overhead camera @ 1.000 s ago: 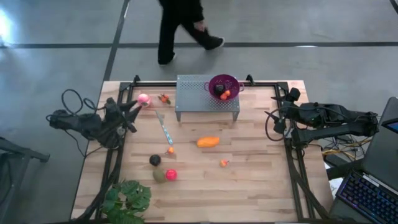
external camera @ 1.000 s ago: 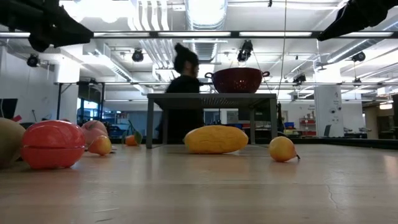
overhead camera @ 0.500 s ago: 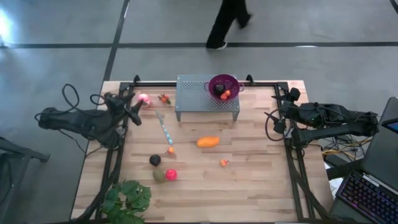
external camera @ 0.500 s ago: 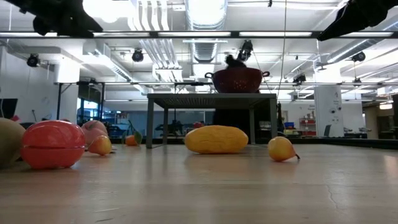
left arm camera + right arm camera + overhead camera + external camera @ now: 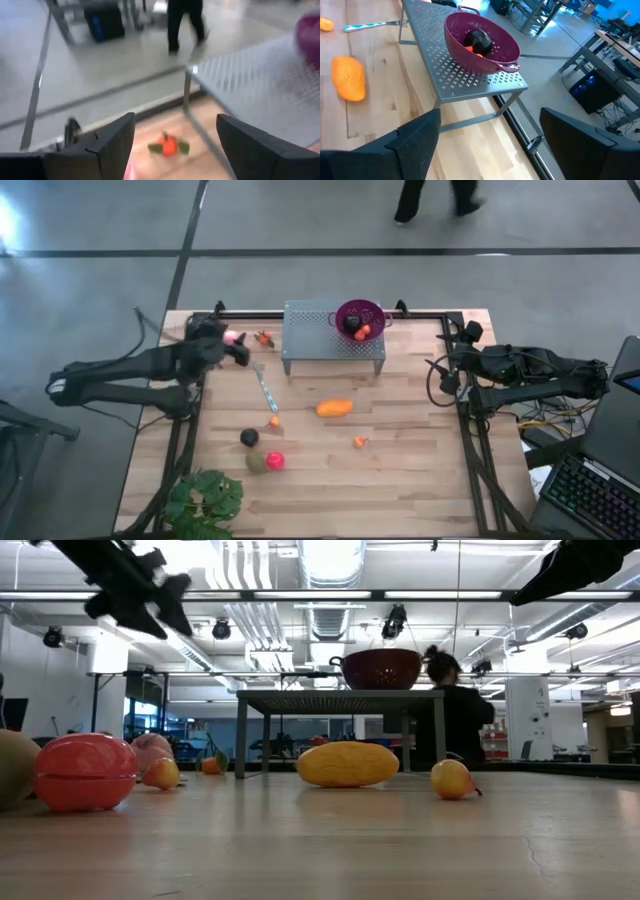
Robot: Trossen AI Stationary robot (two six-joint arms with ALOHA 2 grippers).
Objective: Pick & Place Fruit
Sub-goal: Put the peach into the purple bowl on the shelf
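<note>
The left gripper, fingers spread wide and holding nothing, is moving well above the table near the round pink toy ball at the table's far-left corner. The right gripper, also open and empty, waits well apart at the right edge.

Purple bowl sits on a grey perforated metal stand at the table's far edge. Leafy plant at near left corner. Person walking beyond the table. Laptop far right.

Industrial lab: exposed ceiling ducts, concrete floor.
</note>
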